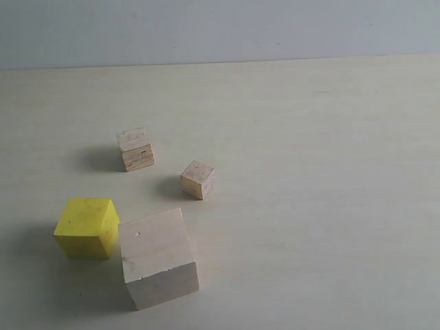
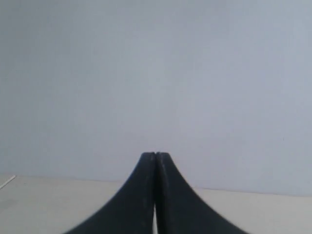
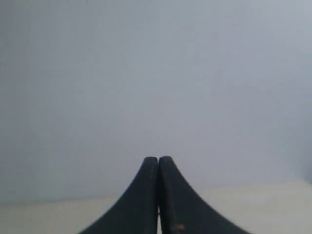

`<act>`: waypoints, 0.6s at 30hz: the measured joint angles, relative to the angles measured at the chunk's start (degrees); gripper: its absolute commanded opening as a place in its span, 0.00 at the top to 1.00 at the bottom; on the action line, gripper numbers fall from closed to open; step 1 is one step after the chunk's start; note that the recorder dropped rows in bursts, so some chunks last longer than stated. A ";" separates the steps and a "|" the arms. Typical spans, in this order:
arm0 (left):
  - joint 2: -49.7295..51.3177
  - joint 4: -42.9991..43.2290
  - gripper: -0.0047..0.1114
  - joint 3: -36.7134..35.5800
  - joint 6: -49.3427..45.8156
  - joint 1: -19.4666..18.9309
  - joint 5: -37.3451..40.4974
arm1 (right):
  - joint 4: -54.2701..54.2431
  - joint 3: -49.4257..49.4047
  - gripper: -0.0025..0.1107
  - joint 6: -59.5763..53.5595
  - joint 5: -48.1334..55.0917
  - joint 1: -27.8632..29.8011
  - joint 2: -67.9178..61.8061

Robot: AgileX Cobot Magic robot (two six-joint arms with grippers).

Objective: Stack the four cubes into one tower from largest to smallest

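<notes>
Four cubes lie apart on the pale table in the exterior view. The largest, of pale plain wood (image 1: pixel 158 258), sits at the front. Beside it on the left is the yellow cube (image 1: pixel 86 227). Farther back stands the layered plywood cube (image 1: pixel 135 148), and the smallest tan cube (image 1: pixel 198 179) lies to its right. No tower stands. Neither arm shows in the exterior view. My left gripper (image 2: pixel 155 155) is shut with nothing between its dark fingers, facing the wall. My right gripper (image 3: pixel 158 159) is shut and empty too. No cube shows in either wrist view.
The pale table (image 1: pixel 330 206) runs back to a grey-white wall (image 1: pixel 220 27). In both wrist views only the table's far edge and the wall appear beyond the fingers.
</notes>
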State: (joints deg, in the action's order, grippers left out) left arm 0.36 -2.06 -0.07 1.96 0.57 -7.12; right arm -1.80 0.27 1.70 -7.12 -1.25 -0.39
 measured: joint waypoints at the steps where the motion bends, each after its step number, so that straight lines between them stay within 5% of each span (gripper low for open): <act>1: 0.00 0.00 0.96 0.00 0.00 0.00 -0.69 | 0.00 0.00 0.98 0.00 -1.85 0.00 0.03; 18: 0.00 0.00 0.96 0.00 6.21 0.00 -3.26 | -0.12 0.00 0.98 0.00 -13.57 0.00 0.03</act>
State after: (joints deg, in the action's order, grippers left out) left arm 0.36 -2.06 -0.07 8.17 0.57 -10.38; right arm -1.92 0.27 1.70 -20.69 -1.25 -0.36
